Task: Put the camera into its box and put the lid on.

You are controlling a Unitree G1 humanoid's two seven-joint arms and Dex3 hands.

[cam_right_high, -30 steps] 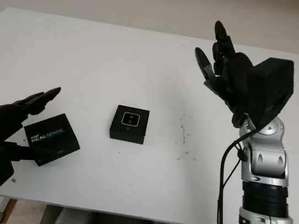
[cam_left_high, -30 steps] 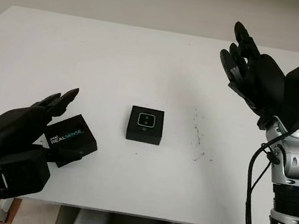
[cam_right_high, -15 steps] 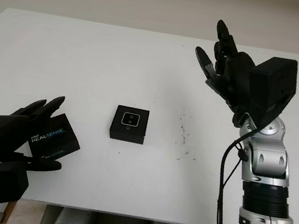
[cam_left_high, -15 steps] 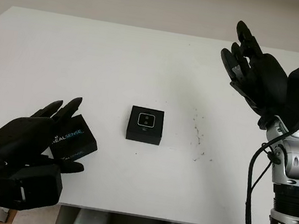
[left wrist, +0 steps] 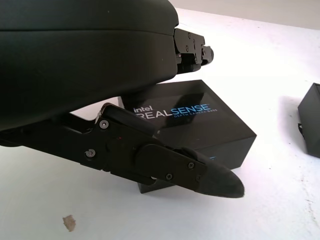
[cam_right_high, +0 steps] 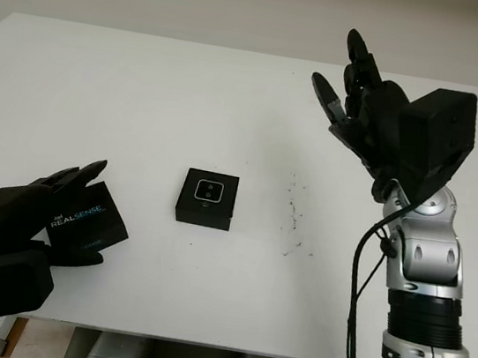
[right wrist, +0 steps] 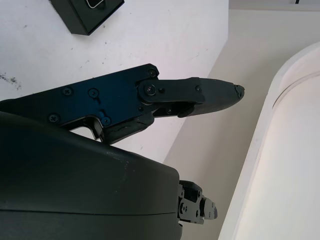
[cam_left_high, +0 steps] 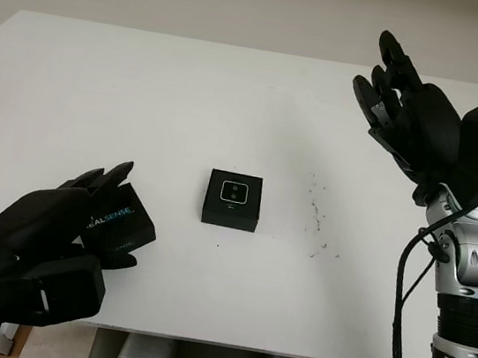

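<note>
The left hand (cam_left_high: 59, 225) reaches around the lid (cam_left_high: 117, 226) near the desk (cam_left_high: 145, 86) edge, fingers not yet clamped. The lid looks light, stiff, smooth; grip its 2 sides. The box (cam_left_high: 232, 199) holds the camera (cam_left_high: 234, 192).

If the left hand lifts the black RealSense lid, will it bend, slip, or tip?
The lid looks like a stiff, boxy shell with crisp edges, so it probably will not bend. Its glossy black top may be somewhat slippery for the left hand, whose fingers sit around it. It seems hollow and light, so a one-sided pinch might tilt it.
</note>
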